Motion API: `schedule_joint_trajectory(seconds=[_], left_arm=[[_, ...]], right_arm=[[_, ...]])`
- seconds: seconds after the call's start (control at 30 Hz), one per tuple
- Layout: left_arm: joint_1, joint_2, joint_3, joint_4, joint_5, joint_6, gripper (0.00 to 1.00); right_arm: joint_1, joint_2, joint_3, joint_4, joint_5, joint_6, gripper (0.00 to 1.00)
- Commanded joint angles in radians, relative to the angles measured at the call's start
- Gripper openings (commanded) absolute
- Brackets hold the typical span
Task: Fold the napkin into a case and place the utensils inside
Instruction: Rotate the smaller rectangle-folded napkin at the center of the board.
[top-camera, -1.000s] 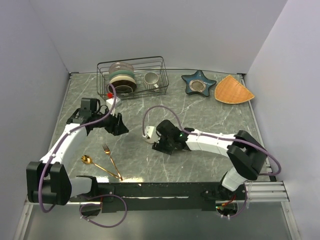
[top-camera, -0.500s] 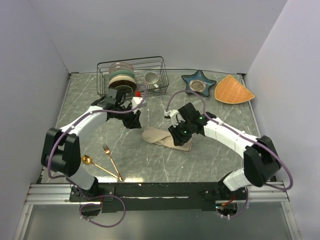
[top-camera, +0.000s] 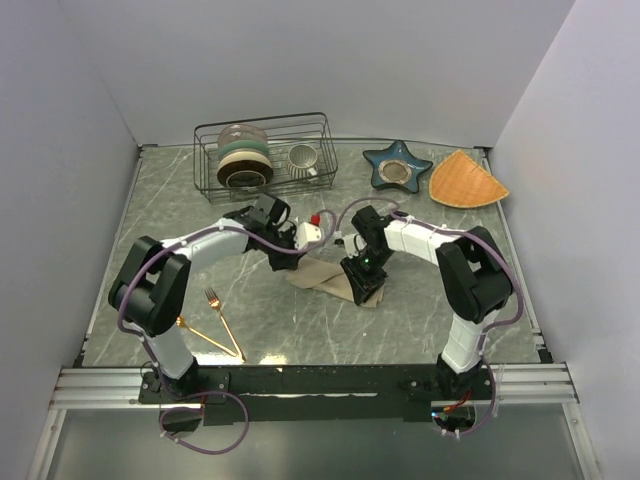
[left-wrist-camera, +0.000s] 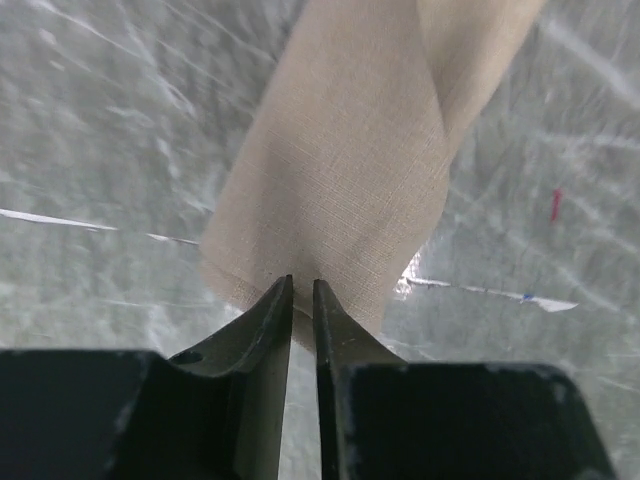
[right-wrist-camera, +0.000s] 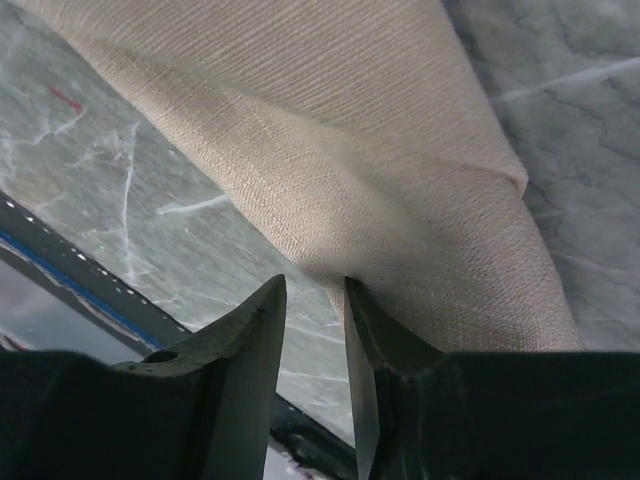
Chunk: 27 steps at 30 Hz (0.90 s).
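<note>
Napkin (left-wrist-camera: 340, 180): beige cloth, matt, with a fine visible weave and soft folds.
Table (top-camera: 420, 320): grey-green stone-look top with pale veins, smooth, with a slight sheen.
Fork (top-camera: 218, 312), near-left of the napkin: gold metal, polished and shiny.
Spoon (top-camera: 215, 343), near-left of the napkin: the same bright gold metal.
Rack (top-camera: 262, 122), behind the napkin: thin dark metal wire.
Star dish (top-camera: 397, 165), far right of the napkin: blue glaze, glossy.
Mat (top-camera: 466, 180), far right of the napkin: orange weave, matt and textured.
</note>
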Motion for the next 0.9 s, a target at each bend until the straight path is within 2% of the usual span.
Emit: schedule_joint_trajectory(seconds=[0.0,0.17,0.23,0.33,0.37,0.47,0.53,0.67,0.87], left_arm=[[-0.042,0.007,-0.057,0.026,-0.09,0.116,0.18],[-0.062,-0.022,-0.131,-0.017,-0.111,0.119,0.15],[-0.08,-0.044,-0.148,-0.023,-0.119,0.07,0.16],[-0.127,-0.079,-0.14,-0.061,-0.09,-0.048,0.24],[-0.155,-0.093,-0.133,-0.092,-0.073,-0.08,0.32],[-0.157,-0.157,-0.084,-0.118,-0.012,-0.195,0.42],[-0.134,-0.19,-0.029,-0.136,-0.016,-0.214,0.43],[-0.027,-0.132,0.067,-0.159,-0.07,-0.17,0.41],[0.0,-0.01,0.101,-0.135,-0.119,-0.044,0.38]], right_arm=[[-0.037,0.053,0.064,-0.033,0.048,-0.018,0.38],[-0.07,0.096,0.14,-0.024,0.134,-0.09,0.39],[-0.079,0.127,0.196,-0.024,0.17,-0.124,0.41],[-0.079,0.156,0.288,-0.019,0.215,-0.161,0.46],[-0.079,0.159,0.312,-0.018,0.221,-0.167,0.49],[-0.086,0.127,0.387,-0.044,0.184,-0.17,0.62],[-0.088,0.073,0.4,-0.062,0.146,-0.152,0.63],[-0.09,-0.028,0.325,-0.073,0.138,-0.087,0.61],[-0.112,-0.054,0.234,-0.029,0.157,0.019,0.4]])
